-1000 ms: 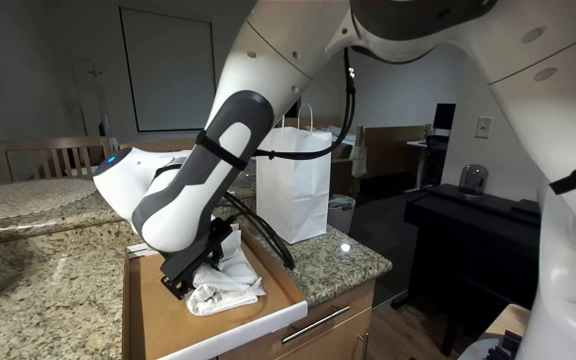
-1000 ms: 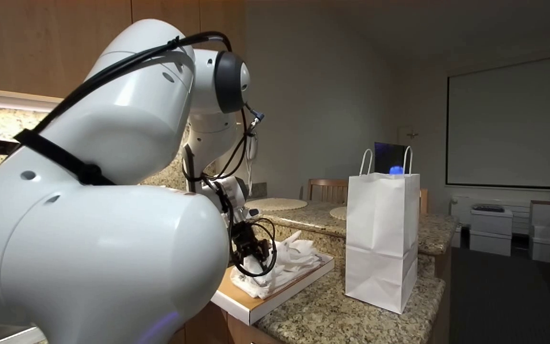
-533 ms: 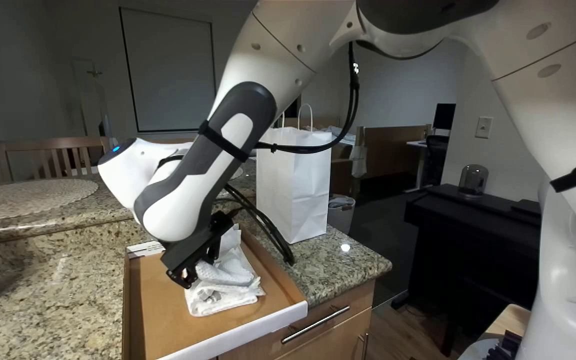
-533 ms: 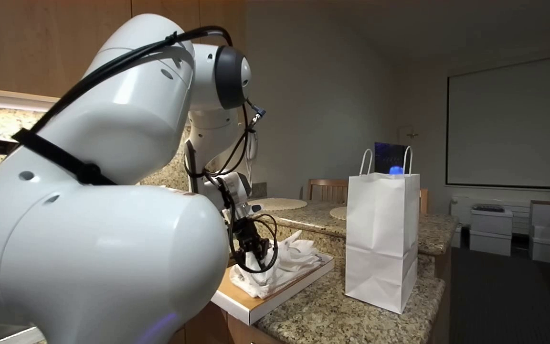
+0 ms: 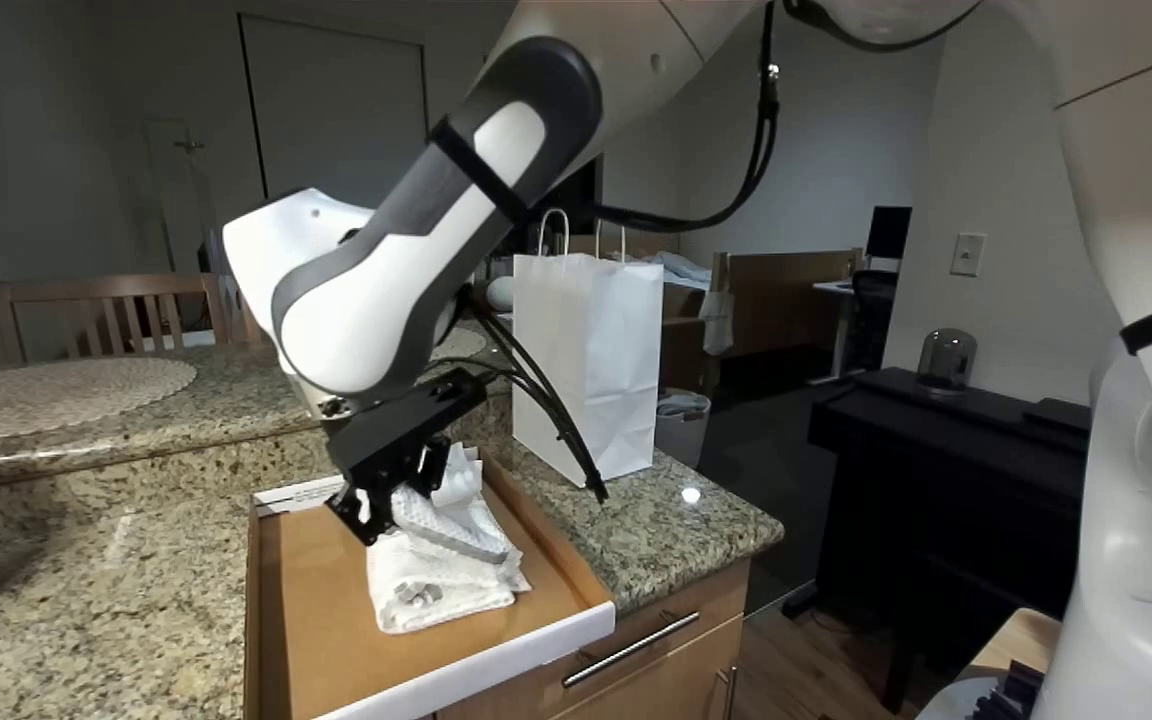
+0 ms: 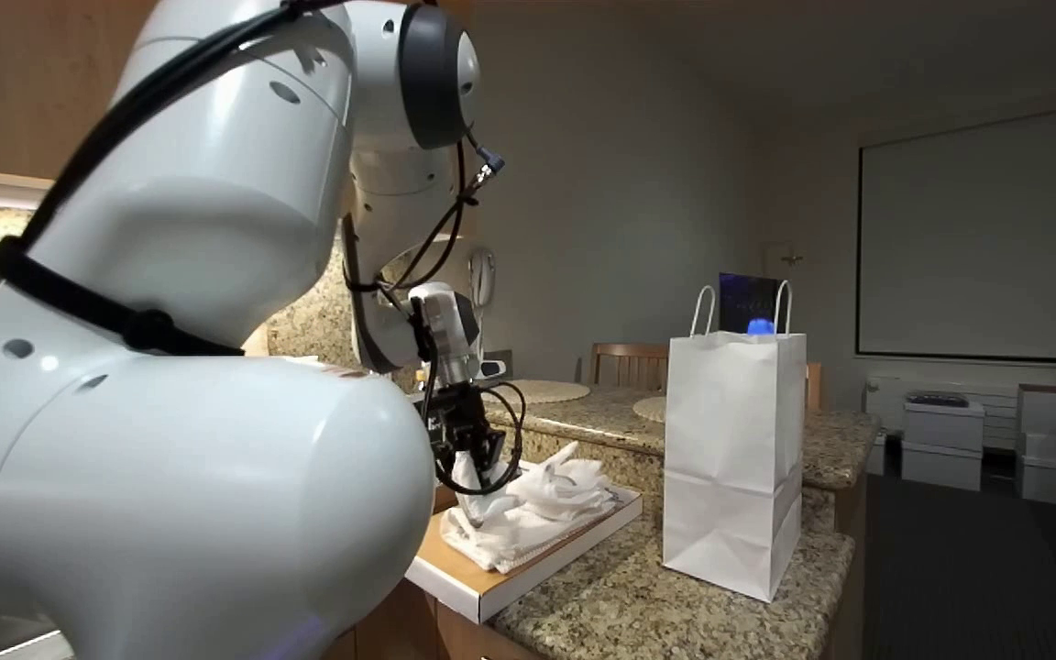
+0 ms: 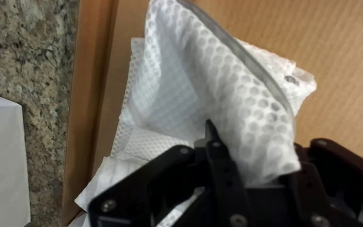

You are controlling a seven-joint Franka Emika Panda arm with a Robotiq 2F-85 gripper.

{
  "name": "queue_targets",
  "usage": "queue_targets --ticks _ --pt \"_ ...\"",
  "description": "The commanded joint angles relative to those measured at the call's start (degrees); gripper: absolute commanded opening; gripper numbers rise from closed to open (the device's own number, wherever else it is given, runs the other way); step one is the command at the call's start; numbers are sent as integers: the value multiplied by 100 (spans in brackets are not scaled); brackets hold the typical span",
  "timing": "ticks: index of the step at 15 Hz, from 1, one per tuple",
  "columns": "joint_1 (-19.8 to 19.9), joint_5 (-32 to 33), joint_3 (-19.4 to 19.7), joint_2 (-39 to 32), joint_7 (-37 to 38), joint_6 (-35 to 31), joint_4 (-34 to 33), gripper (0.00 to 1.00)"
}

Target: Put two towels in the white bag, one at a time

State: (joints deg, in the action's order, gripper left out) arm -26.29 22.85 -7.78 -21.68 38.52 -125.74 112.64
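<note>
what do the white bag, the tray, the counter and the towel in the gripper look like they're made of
White bag: probably matte paper, given its crisp creases.
Tray: likely cardboard, dull brown inside, faintly ribbed in the wrist view.
Counter: polished granite or a lookalike, speckled with bright glare.
Towel: soft-looking, white, honeycomb-patterned; cloth or disposable paper, I can't tell.

Looks like matt cloth on the towel (image 7: pixel 238 94), honeycomb-textured. Smooth matt paper on the white bag (image 6: pixel 720 458), lightly creased. Matt brown cardboard on the tray (image 5: pixel 321 610). Polished speckled stone on the counter (image 5: pixel 86 580). Smooth light wood on the drawer front (image 5: pixel 716 590), near right, plus shiny metal on the handle (image 5: pixel 631 650). Rough weave on the placemat (image 5: pixel 66 398), far left. Smooth glossy white finish on the arm (image 6: pixel 216 477). Can't tell plastic from metal on the black gripper (image 7: pixel 254 154).
</note>
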Motion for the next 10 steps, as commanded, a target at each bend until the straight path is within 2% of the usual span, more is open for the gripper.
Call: queue_targets --ticks 1,6,10 --pt "356 -620 -278 896 -783 -22 664 10" --pt "537 -1106 -449 1805 -1613 541 704 9" --pt "742 -1294 -476 2568 -2397 1558 400 9"
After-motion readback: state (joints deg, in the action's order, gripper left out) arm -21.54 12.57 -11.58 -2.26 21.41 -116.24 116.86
